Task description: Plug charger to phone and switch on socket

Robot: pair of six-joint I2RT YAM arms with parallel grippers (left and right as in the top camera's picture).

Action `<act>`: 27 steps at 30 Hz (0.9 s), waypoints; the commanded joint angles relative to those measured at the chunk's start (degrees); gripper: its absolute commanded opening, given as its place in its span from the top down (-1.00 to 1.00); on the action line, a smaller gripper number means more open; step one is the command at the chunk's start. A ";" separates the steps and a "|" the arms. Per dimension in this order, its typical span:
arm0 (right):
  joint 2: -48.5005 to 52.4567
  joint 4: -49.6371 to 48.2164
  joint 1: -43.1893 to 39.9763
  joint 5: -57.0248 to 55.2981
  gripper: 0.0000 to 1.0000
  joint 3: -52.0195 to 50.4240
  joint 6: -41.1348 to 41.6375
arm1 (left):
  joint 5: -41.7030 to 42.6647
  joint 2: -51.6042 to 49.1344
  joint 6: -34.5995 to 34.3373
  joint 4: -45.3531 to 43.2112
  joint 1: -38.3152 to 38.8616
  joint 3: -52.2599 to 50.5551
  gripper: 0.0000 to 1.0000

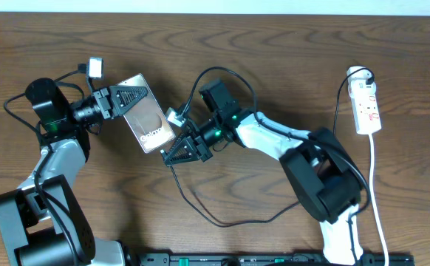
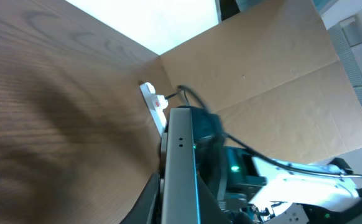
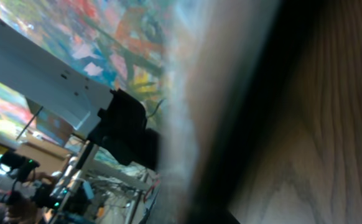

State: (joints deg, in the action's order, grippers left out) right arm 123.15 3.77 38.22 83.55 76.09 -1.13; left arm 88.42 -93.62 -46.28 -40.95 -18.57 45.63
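The phone (image 1: 150, 124) is a silvery slab with white lettering, held tilted above the table. My left gripper (image 1: 137, 97) is shut on its upper end. In the left wrist view its grey edge (image 2: 180, 163) runs up between my fingers (image 2: 146, 200). My right gripper (image 1: 172, 154) is shut at the phone's lower corner, and the charger's thin black cable (image 1: 200, 214) trails from its tips across the table. The connector tip itself is hidden. The white socket (image 1: 368, 107) lies far right with a plug (image 1: 358, 74) in its top end. It also shows small in the left wrist view (image 2: 152, 98). The right wrist view is blurred.
The socket's white cord (image 1: 377, 199) runs down the right side to the front edge. A cardboard wall (image 2: 262, 68) stands at the table's right end. A black bar (image 1: 274, 259) lies along the front edge between the arm bases.
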 commanded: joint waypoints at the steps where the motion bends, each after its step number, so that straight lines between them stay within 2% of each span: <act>1: 1.70 -1.51 -0.44 4.52 0.98 -0.07 3.23 | 1.57 1.16 -0.24 -0.66 0.17 0.68 0.85; 8: 1.57 -5.81 -0.52 5.81 0.98 -0.07 6.43 | 1.60 1.16 0.02 -2.01 0.17 0.68 0.85; 15: 1.57 -7.74 -0.52 5.79 0.98 -0.07 8.39 | 1.60 1.16 3.89 -2.01 0.15 0.68 0.85; 27: 1.57 -10.69 -1.16 5.79 0.98 -0.07 8.83 | 1.62 1.16 2.73 -1.92 0.17 0.66 0.85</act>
State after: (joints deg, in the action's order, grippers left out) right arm 124.92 -6.17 37.23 87.90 76.01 7.20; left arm 88.44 -93.62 -43.44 -42.41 -18.52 45.63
